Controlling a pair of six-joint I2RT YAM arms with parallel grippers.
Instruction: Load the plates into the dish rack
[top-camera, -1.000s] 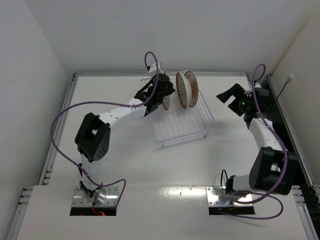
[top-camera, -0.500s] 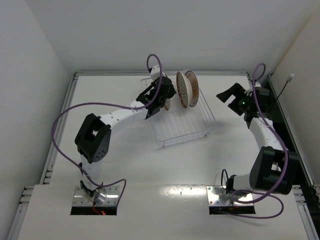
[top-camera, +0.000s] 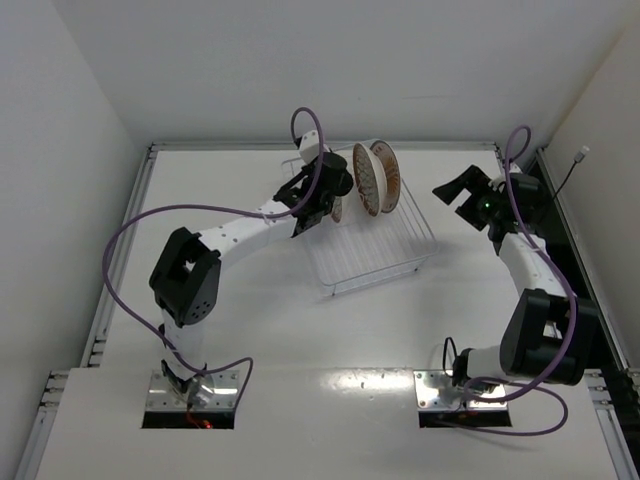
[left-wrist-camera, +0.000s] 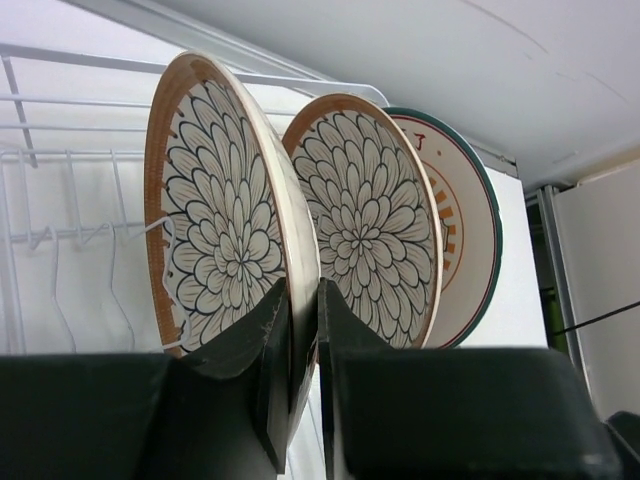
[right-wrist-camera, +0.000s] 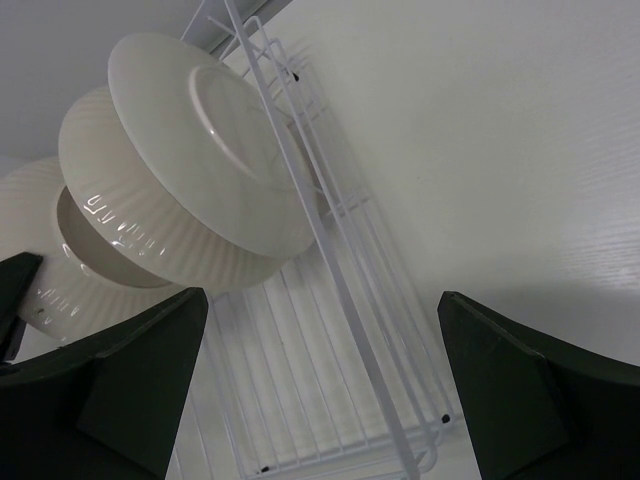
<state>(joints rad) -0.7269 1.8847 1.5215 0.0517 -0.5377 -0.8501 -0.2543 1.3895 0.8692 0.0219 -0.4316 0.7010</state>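
Three plates stand on edge in the dish rack (top-camera: 375, 255). The nearest one is a brown-rimmed petal plate (left-wrist-camera: 225, 220), and my left gripper (left-wrist-camera: 303, 292) is shut on its lower rim. Behind it stand a second petal plate (left-wrist-camera: 370, 230) and a pale plate with an orange pattern (left-wrist-camera: 465, 240). From above, the left gripper (top-camera: 325, 195) is at the rack's far left end, beside the upright plates (top-camera: 366, 180). My right gripper (top-camera: 462, 192) hangs open to the right of the rack, holding nothing. Its wrist view shows the plates' pale undersides (right-wrist-camera: 200, 130) and the rack's wires (right-wrist-camera: 330, 250).
The white rack's upright tines (left-wrist-camera: 60, 240) stand left of the held plate. The back wall runs just behind the rack, and a side wall with a black rail (top-camera: 570, 240) lies close behind the right arm. Purple cables loop off both arms.
The left gripper has shifted slightly toward the front with the plate. The rack has slid a little to the right. The right arm has not moved.
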